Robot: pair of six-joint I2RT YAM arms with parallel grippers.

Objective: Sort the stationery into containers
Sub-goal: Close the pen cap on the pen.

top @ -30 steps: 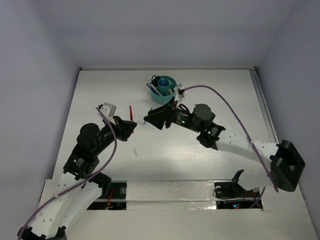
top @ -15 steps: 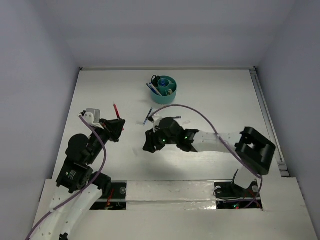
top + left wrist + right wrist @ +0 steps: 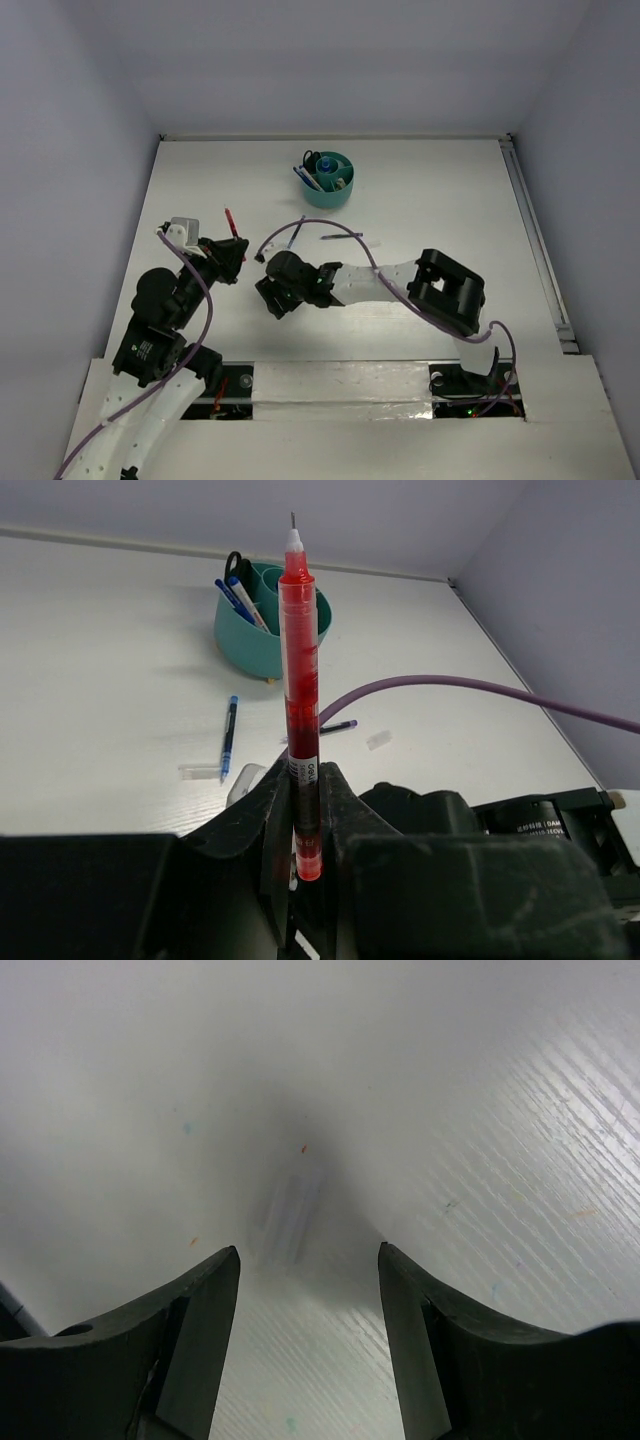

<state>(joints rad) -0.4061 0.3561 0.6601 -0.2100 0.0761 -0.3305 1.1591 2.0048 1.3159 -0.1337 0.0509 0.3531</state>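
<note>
My left gripper (image 3: 232, 256) (image 3: 305, 790) is shut on a red pen (image 3: 232, 222) (image 3: 299, 670), which stands upright between the jaws with its tip up. The teal cup (image 3: 328, 192) (image 3: 250, 650) stands at the far middle of the table, with blue pens and black scissor handles in it. A blue pen (image 3: 296, 233) (image 3: 229, 738) and a dark pen (image 3: 343, 237) (image 3: 338, 726) lie on the table in front of the cup. My right gripper (image 3: 272, 298) (image 3: 310, 1260) hangs open, low over the table. A blurred pale bit (image 3: 290, 1205) lies just beyond its fingertips.
A purple cable (image 3: 300, 228) (image 3: 480, 688) arcs over the loose pens from the right arm. A clear cap (image 3: 198, 772) lies beside the blue pen and a pale bit (image 3: 379, 740) beside the dark pen. Grey walls close in the table at the back and both sides.
The right arm has swung from beside the cup to the left and nearer, down over the middle-left of the table. The left gripper moved left with the red pen, then held still.
</note>
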